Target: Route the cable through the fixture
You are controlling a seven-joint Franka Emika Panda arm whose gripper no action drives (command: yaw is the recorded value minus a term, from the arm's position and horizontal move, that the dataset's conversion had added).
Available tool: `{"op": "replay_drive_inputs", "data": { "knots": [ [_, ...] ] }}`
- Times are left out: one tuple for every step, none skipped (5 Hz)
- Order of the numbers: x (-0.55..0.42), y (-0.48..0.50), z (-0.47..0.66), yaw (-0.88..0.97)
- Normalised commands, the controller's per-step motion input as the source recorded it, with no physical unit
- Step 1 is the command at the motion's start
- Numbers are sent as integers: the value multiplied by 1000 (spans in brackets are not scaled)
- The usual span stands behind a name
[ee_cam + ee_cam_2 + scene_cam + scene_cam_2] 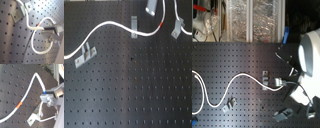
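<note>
Gripper (150,6) sits at the top edge of the first exterior view, apparently pinching the cable (111,23) partway along; grip not fully clear. Cable's red band (161,23) lies between the middle clip (134,27) and the clip at the first exterior view's right (178,27). Cable runs across the black perforated tabletop (134,85) past the left clip (84,54). Judgement: keep slack low, lower the cord squarely into the clip slot, avoid dragging it off seated clips.
</note>
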Motion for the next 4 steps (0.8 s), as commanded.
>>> {"op": "replay_drive_inputs", "data": {
  "knots": [
    [-294, 208, -63, 29],
    [-33, -43, 1, 0],
    [214, -37, 593, 0],
    [7, 6, 526, 0]
  ]
}}
